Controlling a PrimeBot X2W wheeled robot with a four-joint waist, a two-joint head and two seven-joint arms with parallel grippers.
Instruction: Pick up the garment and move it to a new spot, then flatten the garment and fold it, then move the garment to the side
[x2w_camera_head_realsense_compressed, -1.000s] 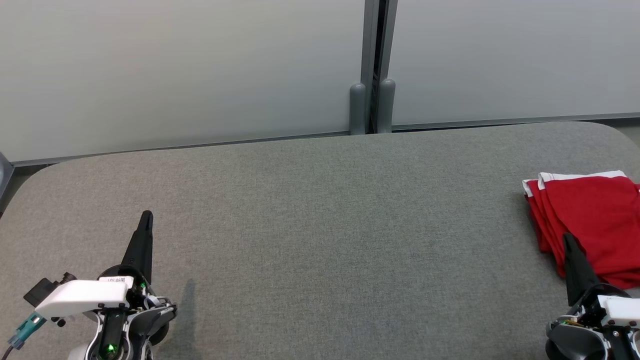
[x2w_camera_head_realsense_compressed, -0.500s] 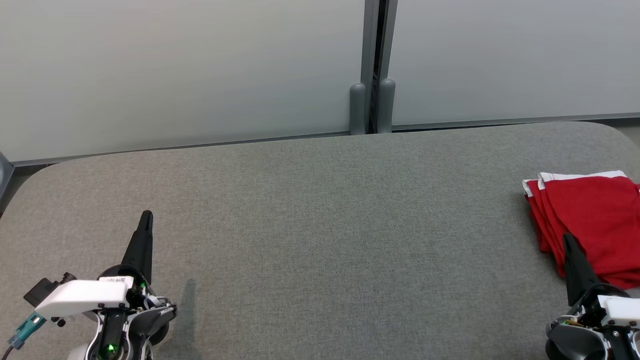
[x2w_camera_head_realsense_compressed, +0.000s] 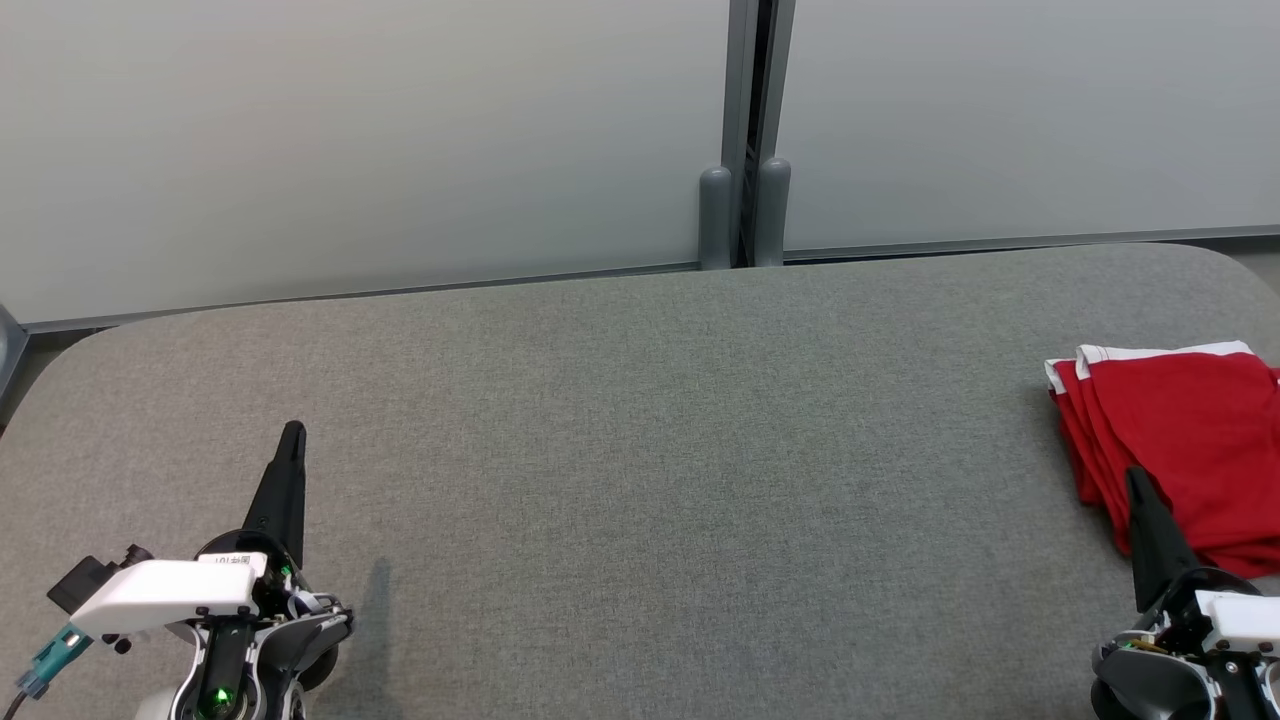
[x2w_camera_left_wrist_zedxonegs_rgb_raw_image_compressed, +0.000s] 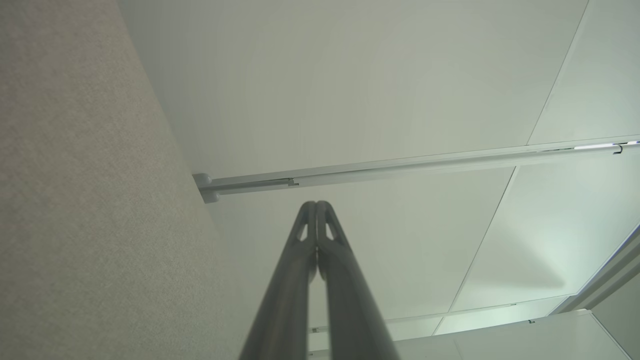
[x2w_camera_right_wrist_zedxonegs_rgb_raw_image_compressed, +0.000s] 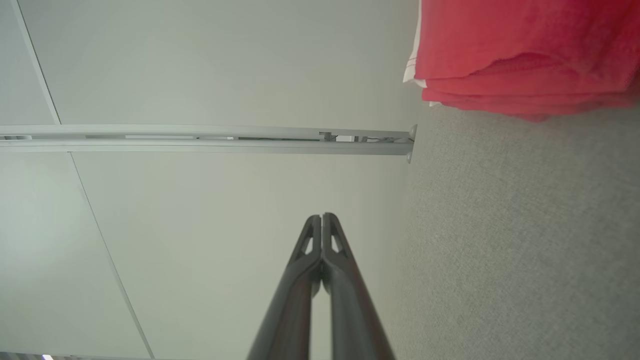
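The folded red garment (x2w_camera_head_realsense_compressed: 1185, 430) lies at the grey table's (x2w_camera_head_realsense_compressed: 640, 450) right edge, seemingly finished (far side cropped). The left gripper (x2w_camera_head_realsense_compressed: 293, 432) and right gripper (x2w_camera_head_realsense_compressed: 1133, 477), both pinched together and empty, should avoid snagging it.

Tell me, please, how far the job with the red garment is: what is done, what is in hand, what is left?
Done, it seems: the red garment lies folded in layers at the right side of the grey table. In hand: nothing; the left gripper and the right gripper are both shut and empty. Left: apparently nothing.
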